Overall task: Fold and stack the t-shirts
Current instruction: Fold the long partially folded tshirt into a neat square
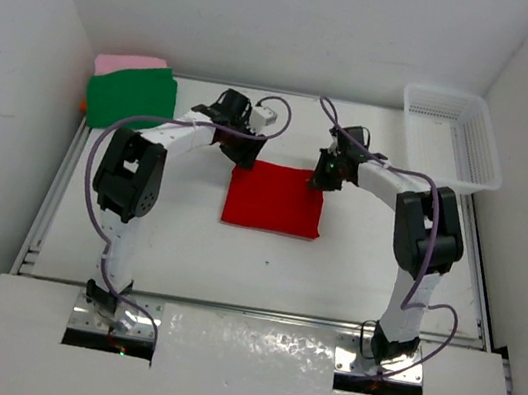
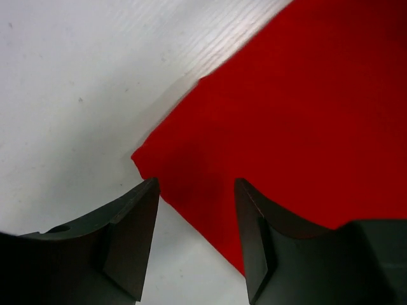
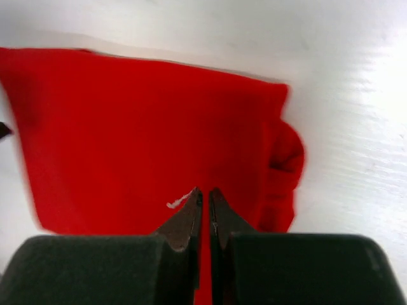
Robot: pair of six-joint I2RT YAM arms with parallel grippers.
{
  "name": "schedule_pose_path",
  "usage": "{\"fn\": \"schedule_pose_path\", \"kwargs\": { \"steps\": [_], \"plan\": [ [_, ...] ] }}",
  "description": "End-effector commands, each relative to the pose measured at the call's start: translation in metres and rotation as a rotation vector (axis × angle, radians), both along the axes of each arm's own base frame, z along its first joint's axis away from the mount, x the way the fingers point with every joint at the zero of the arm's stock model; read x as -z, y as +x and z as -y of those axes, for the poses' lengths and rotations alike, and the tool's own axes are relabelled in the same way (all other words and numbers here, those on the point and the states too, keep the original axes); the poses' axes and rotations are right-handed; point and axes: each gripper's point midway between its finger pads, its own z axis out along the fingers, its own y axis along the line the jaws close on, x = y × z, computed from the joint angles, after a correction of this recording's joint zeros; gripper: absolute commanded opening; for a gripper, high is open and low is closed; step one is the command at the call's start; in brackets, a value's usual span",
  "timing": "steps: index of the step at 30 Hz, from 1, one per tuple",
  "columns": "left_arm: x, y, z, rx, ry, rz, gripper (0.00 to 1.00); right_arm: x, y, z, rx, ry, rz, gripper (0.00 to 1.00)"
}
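Your left gripper (image 2: 196,190) hangs released over the far-left corner of the red shirt (image 1: 274,199), your right gripper (image 3: 203,190) clenched at its far-right edge, the shirt stack (image 1: 130,99) well to the left.

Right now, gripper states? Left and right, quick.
Left gripper: open, over a corner of the red t-shirt, holding nothing.
Right gripper: shut, tips at the red t-shirt; whether fabric is pinched cannot be told.

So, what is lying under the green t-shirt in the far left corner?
A pink t-shirt shows along the far edge of the green t-shirt, and an orange sliver at its left edge. How they lie underneath is covered by the green fabric.
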Motion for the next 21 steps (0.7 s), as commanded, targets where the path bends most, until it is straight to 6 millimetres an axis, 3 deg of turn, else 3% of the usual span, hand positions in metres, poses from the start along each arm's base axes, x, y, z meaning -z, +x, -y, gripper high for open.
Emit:
{"fn": "schedule_pose_path", "kwargs": {
  "steps": [1, 4, 7, 8, 9, 12, 13, 14, 15, 16, 18, 20, 21],
  "plan": [
    [0.012, 0.037, -0.016, -0.148, 0.022, 0.079, 0.49, 0.009, 0.014, 0.012, 0.056, -0.040, 0.002, 0.03],
    [0.025, 0.050, -0.032, -0.238, 0.089, 0.079, 0.49, 0.026, 0.010, 0.022, 0.057, -0.115, -0.054, 0.02],
    [0.013, 0.064, -0.041, -0.301, 0.118, 0.117, 0.51, 0.029, 0.009, 0.025, 0.046, -0.137, -0.055, 0.02],
    [0.001, 0.072, -0.044, -0.330, 0.121, 0.154, 0.52, 0.026, 0.010, 0.024, 0.040, -0.132, -0.042, 0.02],
    [-0.016, 0.079, -0.047, -0.348, 0.127, 0.202, 0.53, 0.020, 0.013, 0.023, 0.021, -0.132, -0.023, 0.03],
    [-0.091, 0.114, -0.076, -0.441, 0.226, 0.435, 0.57, 0.002, 0.021, 0.024, -0.009, -0.155, 0.019, 0.07],
    [-0.129, 0.127, -0.081, -0.471, 0.234, 0.532, 0.73, -0.004, 0.024, 0.025, -0.016, -0.162, 0.035, 0.11],
    [-0.153, 0.133, -0.087, -0.512, 0.234, 0.590, 0.83, -0.014, 0.027, 0.026, -0.031, -0.179, 0.057, 0.18],
    [-0.176, 0.135, -0.091, -0.537, 0.231, 0.632, 0.89, -0.027, 0.032, 0.033, -0.011, -0.215, 0.092, 0.31],
    [-0.209, 0.140, -0.092, -0.530, 0.200, 0.689, 0.96, -0.035, 0.034, 0.038, 0.001, -0.237, 0.111, 0.37],
    [-0.228, 0.132, -0.088, -0.452, 0.132, 0.679, 0.98, -0.043, 0.029, 0.049, 0.030, -0.279, 0.116, 0.45],
    [-0.218, 0.115, -0.076, -0.365, 0.007, 0.585, 0.97, -0.049, 0.017, 0.058, 0.086, -0.290, 0.107, 0.53],
    [-0.183, 0.093, -0.063, -0.306, -0.014, 0.444, 0.97, -0.055, 0.012, 0.059, 0.101, -0.276, 0.110, 0.54]
  ]
}}
